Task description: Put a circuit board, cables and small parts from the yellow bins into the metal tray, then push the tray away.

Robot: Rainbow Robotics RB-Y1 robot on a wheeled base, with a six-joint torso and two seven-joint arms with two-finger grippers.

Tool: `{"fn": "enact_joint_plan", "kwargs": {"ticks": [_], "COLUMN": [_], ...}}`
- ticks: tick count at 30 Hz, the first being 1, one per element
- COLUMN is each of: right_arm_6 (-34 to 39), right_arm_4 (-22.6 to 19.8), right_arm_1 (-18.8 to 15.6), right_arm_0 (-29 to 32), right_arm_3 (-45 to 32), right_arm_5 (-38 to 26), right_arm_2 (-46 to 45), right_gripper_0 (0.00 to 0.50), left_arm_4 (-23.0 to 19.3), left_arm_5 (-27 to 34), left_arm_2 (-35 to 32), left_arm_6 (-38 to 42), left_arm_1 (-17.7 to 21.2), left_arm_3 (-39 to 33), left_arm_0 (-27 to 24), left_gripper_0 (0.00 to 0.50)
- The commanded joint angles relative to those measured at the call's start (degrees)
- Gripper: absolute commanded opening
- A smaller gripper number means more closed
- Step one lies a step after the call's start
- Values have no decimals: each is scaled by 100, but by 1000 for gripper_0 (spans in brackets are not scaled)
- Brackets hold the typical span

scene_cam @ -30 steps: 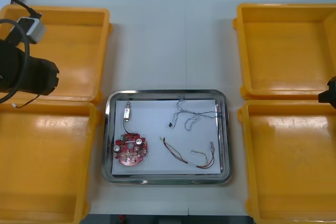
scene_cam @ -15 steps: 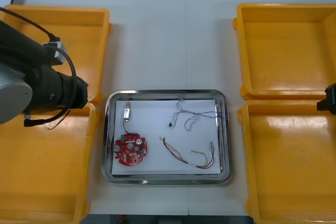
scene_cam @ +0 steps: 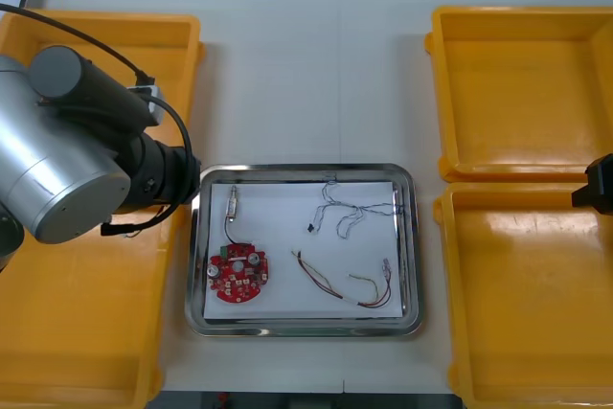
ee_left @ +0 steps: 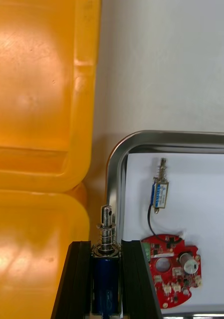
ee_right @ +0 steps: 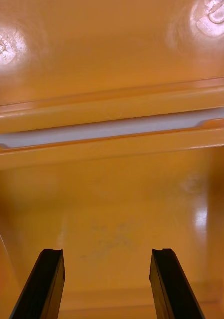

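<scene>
Left hand (ee_left: 106, 245) grips small metal part (ee_left: 106, 227) by metal tray (ee_left: 142, 135), covered by arm (scene_cam: 67, 170) from front; right hand (ee_right: 106, 256) released.

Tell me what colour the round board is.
Red; the circuit board shows best in left wrist view.

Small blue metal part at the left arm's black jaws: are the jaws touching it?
Touching. The left wrist view shows the small blue metal part clamped between both left jaws, no gap.
</scene>
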State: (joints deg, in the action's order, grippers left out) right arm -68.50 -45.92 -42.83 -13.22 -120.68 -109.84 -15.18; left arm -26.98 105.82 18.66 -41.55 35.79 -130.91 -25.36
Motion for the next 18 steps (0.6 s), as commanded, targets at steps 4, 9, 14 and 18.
{"fn": "enact_joint_plan", "kwargs": {"ticks": [4, 9, 14, 18], "right_arm_6": [-67, -102, -120, -138], "right_arm_4": [109, 83, 83, 65], "right_arm_1": [-41, -41, -23, -15], "right_arm_0": [57, 65, 65, 74], "right_arm_3": [106, 123, 123, 123], "right_arm_5": [-16, -16, -16, -16], "right_arm_2": [174, 183, 183, 183], "right_gripper_0": [500, 500, 500, 500], "left_arm_4": [228, 193, 185, 202], "left_arm_5": [-501, -554, -554, -554], "left_arm_2": [384, 472, 727, 912], "left_arm_6": [454, 577, 894, 1043], "left_arm_1": [-345, -433, -486, -582], "left_arm_3": [399, 408, 434, 434], "left_arm_0": [-443, -479, -619, -698], "left_gripper_0": [0, 0, 0, 0]}}
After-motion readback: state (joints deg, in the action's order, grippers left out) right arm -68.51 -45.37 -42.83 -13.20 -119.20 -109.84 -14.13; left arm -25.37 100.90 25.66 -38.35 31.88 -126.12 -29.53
